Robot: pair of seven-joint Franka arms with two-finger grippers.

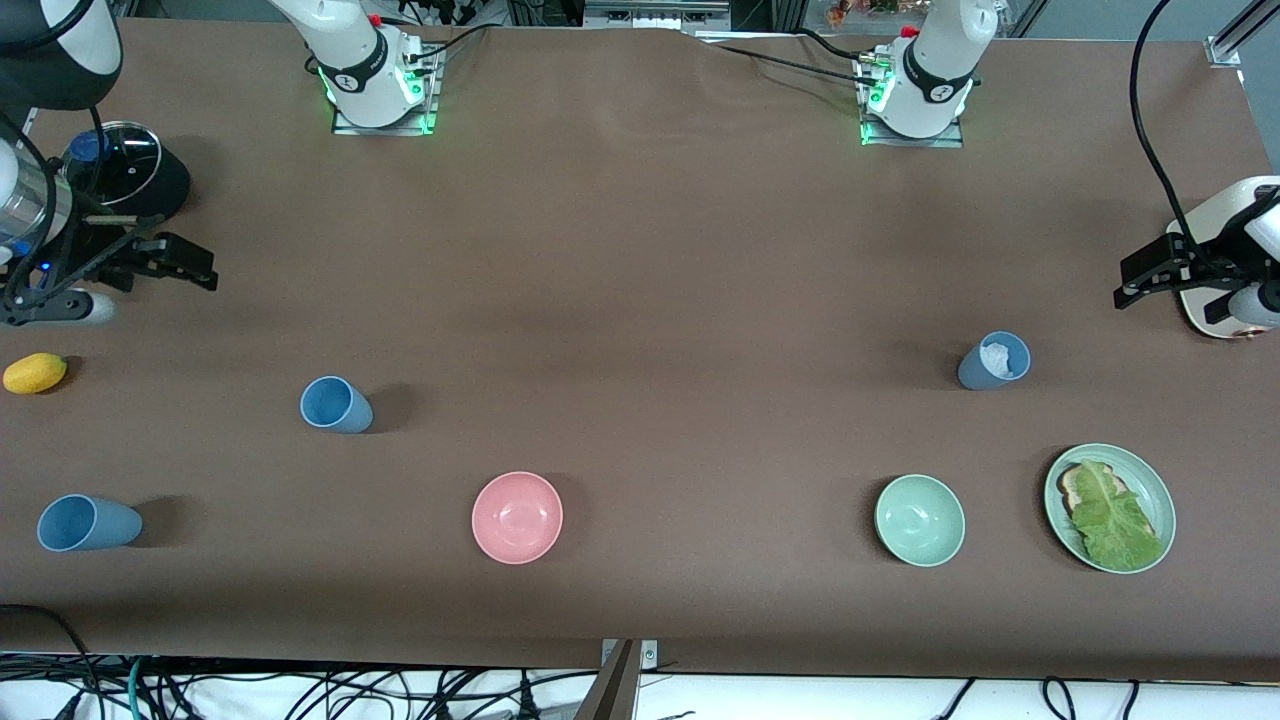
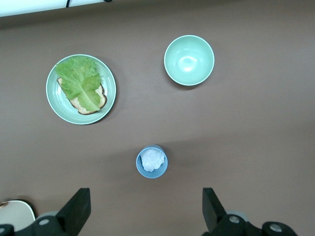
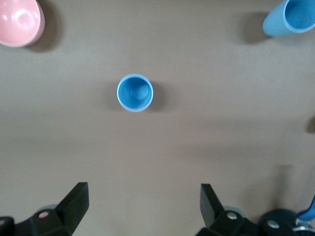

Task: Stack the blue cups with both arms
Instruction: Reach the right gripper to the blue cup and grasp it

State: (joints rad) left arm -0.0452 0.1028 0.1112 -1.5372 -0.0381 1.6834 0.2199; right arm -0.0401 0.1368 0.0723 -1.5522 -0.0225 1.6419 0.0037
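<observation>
The left gripper (image 1: pixel 1150 280) hangs wide open over the table's left-arm end, above a blue cup (image 1: pixel 994 361) stuffed with white paper. The right gripper (image 1: pixel 165 262) hangs open and empty over the right-arm end, where two empty blue cups (image 1: pixel 335 404) stand well apart, one nearer the front camera
</observation>
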